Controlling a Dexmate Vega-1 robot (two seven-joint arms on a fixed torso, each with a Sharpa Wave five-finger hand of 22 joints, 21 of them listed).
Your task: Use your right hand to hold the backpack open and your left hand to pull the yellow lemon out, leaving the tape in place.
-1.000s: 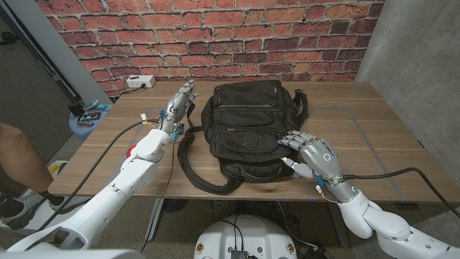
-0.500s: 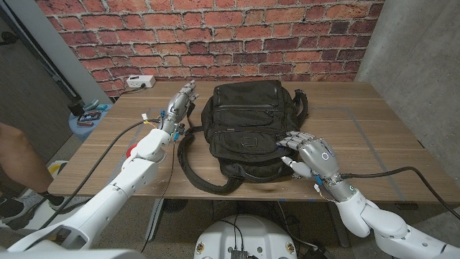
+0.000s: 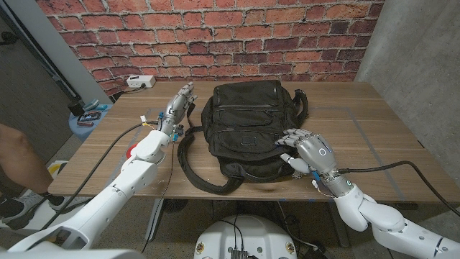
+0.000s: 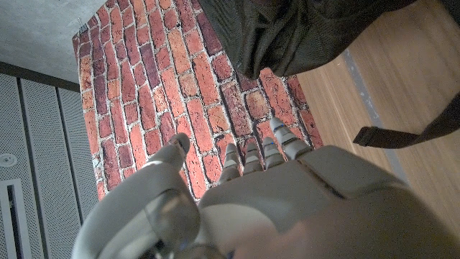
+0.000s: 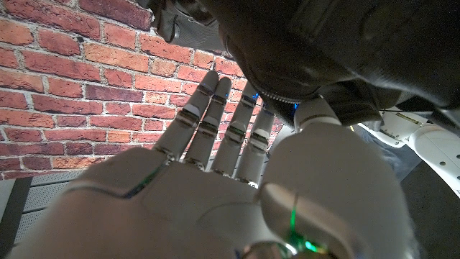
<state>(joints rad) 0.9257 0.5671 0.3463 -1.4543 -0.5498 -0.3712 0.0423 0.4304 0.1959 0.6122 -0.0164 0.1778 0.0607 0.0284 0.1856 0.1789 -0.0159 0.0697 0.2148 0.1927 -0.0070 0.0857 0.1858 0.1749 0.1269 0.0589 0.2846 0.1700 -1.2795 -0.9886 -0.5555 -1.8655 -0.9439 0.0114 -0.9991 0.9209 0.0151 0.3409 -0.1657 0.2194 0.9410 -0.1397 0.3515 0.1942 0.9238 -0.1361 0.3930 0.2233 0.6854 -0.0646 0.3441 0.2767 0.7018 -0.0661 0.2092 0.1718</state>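
Fingers of the right hand, nearly closed and still closing, are laid against the black fabric backpack mid-tabletop at its four o'clock; an opening edge should be gripped firmly. Left hand, released, is held at nine o'clock.

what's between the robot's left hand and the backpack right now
In the head view, only a narrow strip of bare wooden table separates the left hand from the backpack. Nearer the robot, the bag's black strap loops out beside the wrist.
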